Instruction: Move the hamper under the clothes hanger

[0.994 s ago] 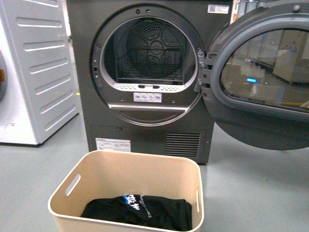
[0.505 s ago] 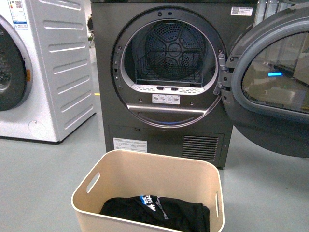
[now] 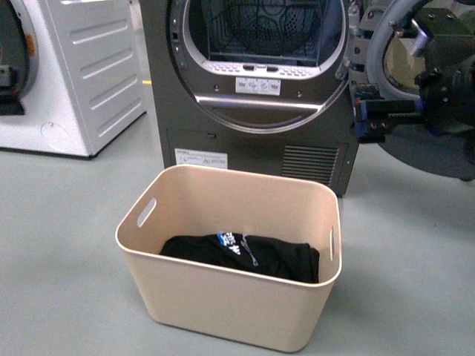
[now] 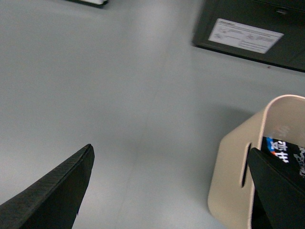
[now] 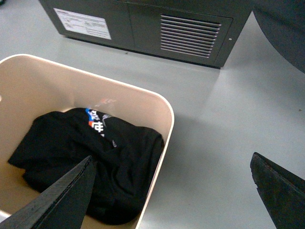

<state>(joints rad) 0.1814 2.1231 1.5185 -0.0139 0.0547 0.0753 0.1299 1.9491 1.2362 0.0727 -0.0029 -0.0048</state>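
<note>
In the front view the hamper (image 3: 223, 297) stands on the grey floor (image 3: 59, 245), just in front of the dark dryer (image 3: 252, 148) (its door (image 3: 415, 159) is swung aside). A black garment (image 3: 274, 256) lies in the hamper. The right arm (image 3: 445, 89) shows high at the right, well apart from the hamper.

In the left wrist view the left jaws are spread wide and grip nothing. Bare floor lies between the two black fingers (image 4: 52, 195). The hamper's slotted short side (image 4: 233, 162) is at the other finger; I cannot tell whether they touch.

In the right wrist view the right jaws also stand wide apart, empty. The hamper's rim (image 5: 169, 119) lies between the fingers (image 5: 281, 186), one of which is over the garment.
</note>
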